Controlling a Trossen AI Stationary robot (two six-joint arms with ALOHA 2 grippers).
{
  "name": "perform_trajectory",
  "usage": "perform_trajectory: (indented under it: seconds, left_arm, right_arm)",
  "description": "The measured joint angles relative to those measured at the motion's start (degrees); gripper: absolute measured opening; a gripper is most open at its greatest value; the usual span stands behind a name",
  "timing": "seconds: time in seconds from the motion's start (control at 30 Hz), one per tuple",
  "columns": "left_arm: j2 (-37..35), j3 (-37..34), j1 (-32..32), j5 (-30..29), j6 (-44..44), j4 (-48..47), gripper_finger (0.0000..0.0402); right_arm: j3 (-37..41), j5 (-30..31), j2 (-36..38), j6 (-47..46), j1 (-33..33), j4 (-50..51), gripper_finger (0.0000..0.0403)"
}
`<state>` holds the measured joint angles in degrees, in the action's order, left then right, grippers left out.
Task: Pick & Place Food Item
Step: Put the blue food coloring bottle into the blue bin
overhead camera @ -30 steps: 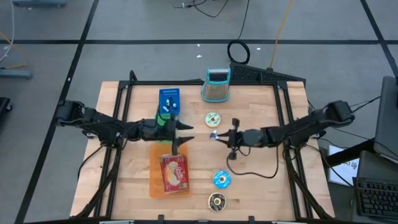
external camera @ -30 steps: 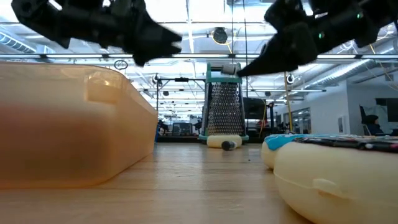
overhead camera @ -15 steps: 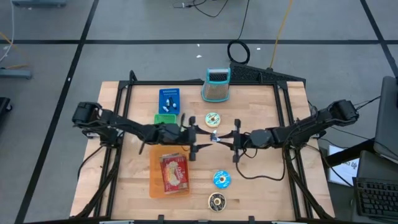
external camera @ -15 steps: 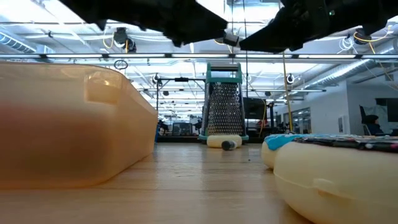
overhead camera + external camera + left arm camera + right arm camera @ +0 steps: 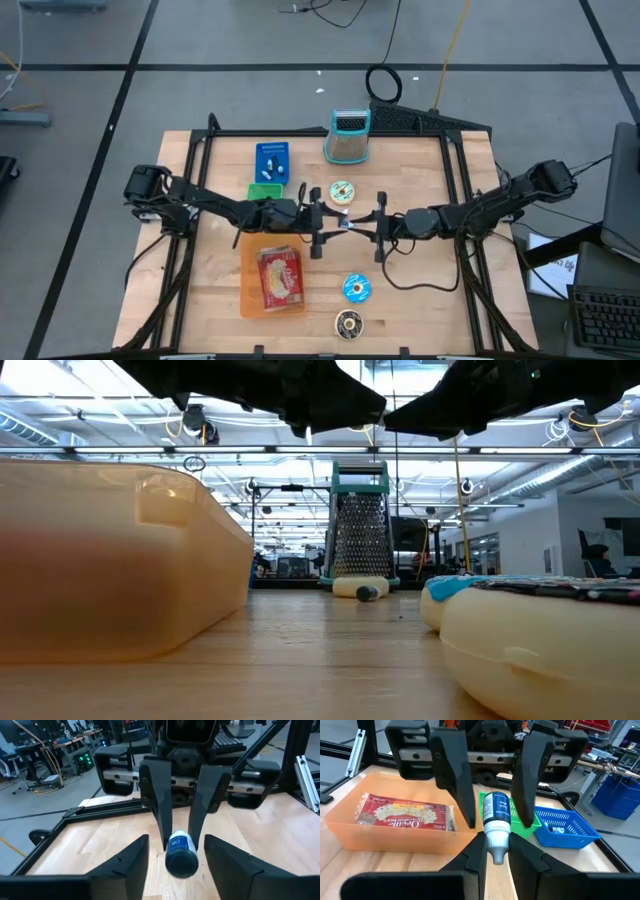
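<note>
Bottle [image 5: 496, 822] is being held above mid-table, clamped by its white cap between the right claw's [image 5: 495, 854] fingers. Just beyond, its blue body is being straddled by the left claw [image 5: 176, 851], fingers apart. Farther off, an orange tray [image 5: 350, 837] is resting on the table. If the right claw releases early, a drop is likely.

A small blue bottle [image 5: 496, 818] with a white cap lies level, clamped in the right tool [image 5: 496, 851], between the left tool's [image 5: 175, 851] spread fingers.
</note>
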<state>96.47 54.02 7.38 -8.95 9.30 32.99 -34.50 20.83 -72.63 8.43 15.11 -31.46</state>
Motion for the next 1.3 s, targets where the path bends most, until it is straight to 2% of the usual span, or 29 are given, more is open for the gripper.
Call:
perform_trajectory:
  seconds: [0.23, 0.37, 0.47, 0.53, 0.63, 0.73, 0.87, 1.07, 1.3]
  left_arm:
    - [0.0, 0.0, -0.2, 0.23, -0.81, -0.19, 0.0097]
    - [0.0, 0.0, -0.43, 0.46, -0.82, -0.23, 0.0064]
    - [-0.78, -0.02, -0.76, 0.11, -0.4, -0.62, 0.0064]
    - [-2.17, -0.02, -0.91, -2.12, 0.31, -1.46, 0.0076]
    - [-5.39, -0.1, -1.48, -7.29, 2.15, -4.24, 0.0087]
    - [-8.64, 0.06, -3.58, -10.78, 2.67, -5.2, 0.0089]
    - [-11.4, -1.67, -6.76, -9.94, -0.03, -9.28, 0.0091]
    - [-15.43, -10.3, -13.13, -10.53, -4.7, -7.09, 0.0091]
    - [-18.99, -23.49, -19.35, -10.85, -11.5, 3.98, 0.0092]
  right_arm:
    - [-0.01, -0.03, 0.01, 0.02, -0.02, -0.06, 0.0054]
    - [0.0, 0.06, 0.01, 0.37, -0.02, -0.23, 0.0055]
    - [0.01, 0.33, 0.01, 0.84, -0.04, -0.75, 0.0063]
    - [-0.14, 0.64, 0.02, 0.01, -0.08, -1.06, 0.0079]
    - [-0.18, 1.33, 0.14, -3.6, -0.17, 0.41, 0.0114]
    - [0.08, -1.18, -0.17, -5.87, 0.13, 3.05, 0.0152]
    - [-0.02, 0.1, 0.01, -5.98, -0.17, 4.31, 0.0191]
    - [0.02, 0.05, -0.01, -5.81, -0.72, 6.83, 0.0216]
    - [0.02, 0.11, -0.02, -6.32, -2.08, 7.5, 0.0209]
